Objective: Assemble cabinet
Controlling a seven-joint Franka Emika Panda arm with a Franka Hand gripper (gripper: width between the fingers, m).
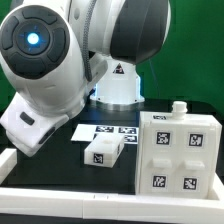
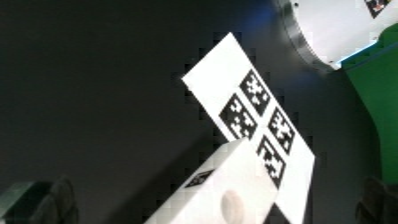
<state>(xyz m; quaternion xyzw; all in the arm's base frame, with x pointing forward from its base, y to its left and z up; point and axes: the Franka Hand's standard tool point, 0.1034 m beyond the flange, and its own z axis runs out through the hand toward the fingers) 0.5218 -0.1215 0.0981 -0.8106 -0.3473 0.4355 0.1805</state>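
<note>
The cabinet [image 1: 178, 150] is a large white box with square tags on its front. It stands on the black table at the exterior view's right. A small white block [image 1: 105, 152] with a tag lies to its left, just in front of the marker board [image 1: 106, 131]. In the wrist view the block [image 2: 231, 195] lies below my gripper [image 2: 210, 210], with the marker board [image 2: 249, 100] beyond it. The dark fingertips [image 2: 36, 205] show faintly at the picture's edges, wide apart, holding nothing. The cabinet is out of the wrist view.
My arm's large white links [image 1: 60, 60] fill the exterior view's left and hide the hand's fingers. The arm's base [image 1: 117, 90] stands at the back, also seen in the wrist view [image 2: 347, 30]. A low white rail [image 1: 60, 192] runs along the table's front.
</note>
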